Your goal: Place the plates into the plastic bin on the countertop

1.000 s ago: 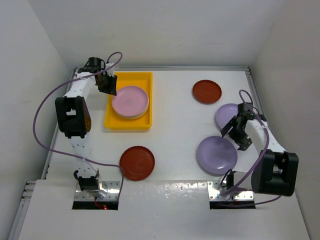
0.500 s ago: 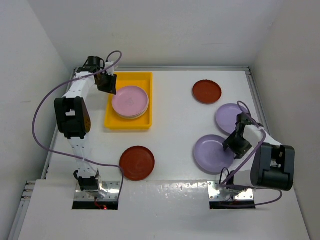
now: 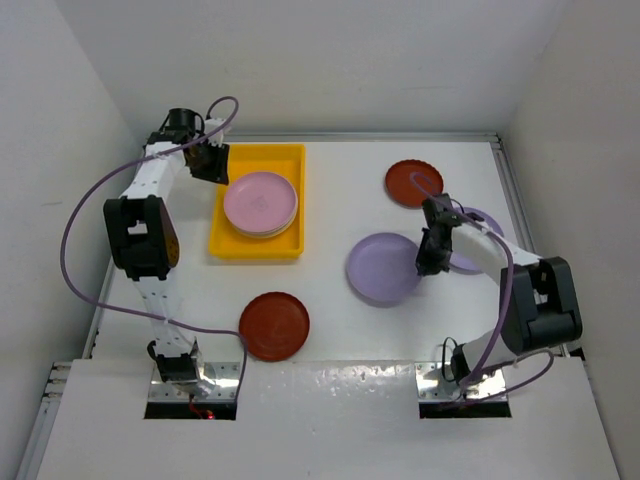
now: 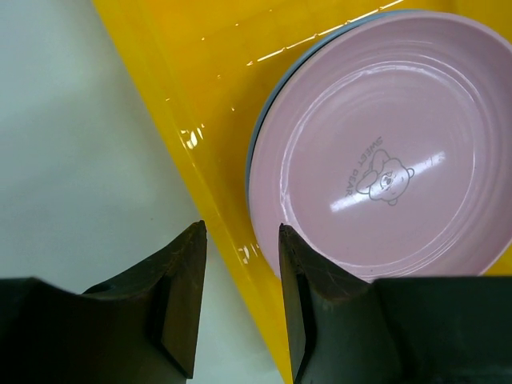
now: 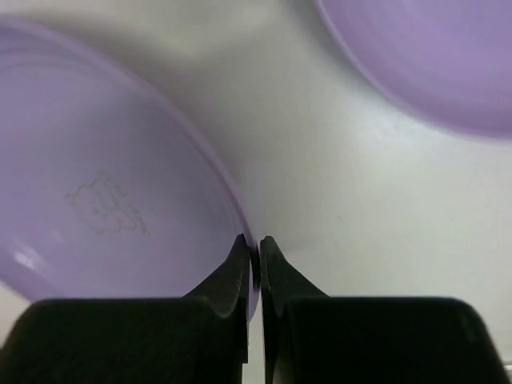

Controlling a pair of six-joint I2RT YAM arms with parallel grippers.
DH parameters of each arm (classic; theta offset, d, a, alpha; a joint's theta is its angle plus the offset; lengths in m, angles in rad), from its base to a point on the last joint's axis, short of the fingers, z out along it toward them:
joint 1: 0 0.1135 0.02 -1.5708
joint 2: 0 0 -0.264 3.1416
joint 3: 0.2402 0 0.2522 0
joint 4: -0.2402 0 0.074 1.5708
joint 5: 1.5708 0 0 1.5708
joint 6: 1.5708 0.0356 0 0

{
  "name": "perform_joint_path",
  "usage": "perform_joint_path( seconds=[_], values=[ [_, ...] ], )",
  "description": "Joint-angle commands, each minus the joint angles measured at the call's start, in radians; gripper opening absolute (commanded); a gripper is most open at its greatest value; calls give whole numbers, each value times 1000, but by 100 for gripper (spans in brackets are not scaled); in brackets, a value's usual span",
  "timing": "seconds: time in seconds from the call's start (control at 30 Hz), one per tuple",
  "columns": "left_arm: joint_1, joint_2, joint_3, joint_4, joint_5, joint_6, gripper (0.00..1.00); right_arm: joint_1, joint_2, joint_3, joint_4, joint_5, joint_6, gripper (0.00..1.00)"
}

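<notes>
The yellow plastic bin (image 3: 256, 248) stands at the back left of the white countertop (image 3: 340, 215). It holds a stack of plates with a pink plate (image 3: 260, 203) on top. My left gripper (image 3: 213, 168) hangs open astride the bin's left wall (image 4: 200, 80), one finger outside and one over the pink plate (image 4: 384, 160). My right gripper (image 3: 426, 257) is shut on the right rim of a lavender plate (image 3: 383, 268), mid-table. In the right wrist view the jaws (image 5: 256, 254) pinch that plate's (image 5: 104, 200) edge.
A second lavender plate (image 3: 472, 238) lies right of the right gripper, partly under the arm, and shows again as the other lavender plate (image 5: 432, 56). One dark red plate (image 3: 414, 183) lies at the back right. Another dark red plate (image 3: 274, 325) lies near the front, left of centre.
My right gripper has shut on the lavender plate's rim and moved it left and towards the back. The left gripper has barely shifted at the bin's wall.
</notes>
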Motion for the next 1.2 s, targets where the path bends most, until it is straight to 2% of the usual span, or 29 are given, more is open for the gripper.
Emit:
perform_joint_path(
  seconds=[0.0,0.23,0.37,0.4,0.47,0.6,0.63,0.73,0.93,1.17],
  values=[
    [20,-77,34,15,-11,-5,44,41,28,160,2,42,-26,0],
    [60,-107,15,15,-11,-14,44,127,114,578,-8,59,-44,0],
    [96,-107,-6,15,-11,-24,44,171,185,718,21,59,-51,0],
    [96,-107,-6,15,-11,-24,44,185,230,808,26,40,-46,0],
    [121,-116,-6,15,-11,-34,44,223,284,864,52,14,-37,0],
    [142,-116,-15,24,7,-54,44,295,444,1109,69,-46,-8,0],
    [152,-116,-15,24,7,-63,44,315,547,1192,31,-50,-3,0],
    [170,-127,-25,24,7,-64,45,351,689,1339,15,-85,35,0],
    [190,-136,-34,24,7,-54,45,372,789,1308,136,-165,192,0],
    [199,-127,-34,24,16,-54,45,432,875,1349,137,-167,170,0]
  ],
)
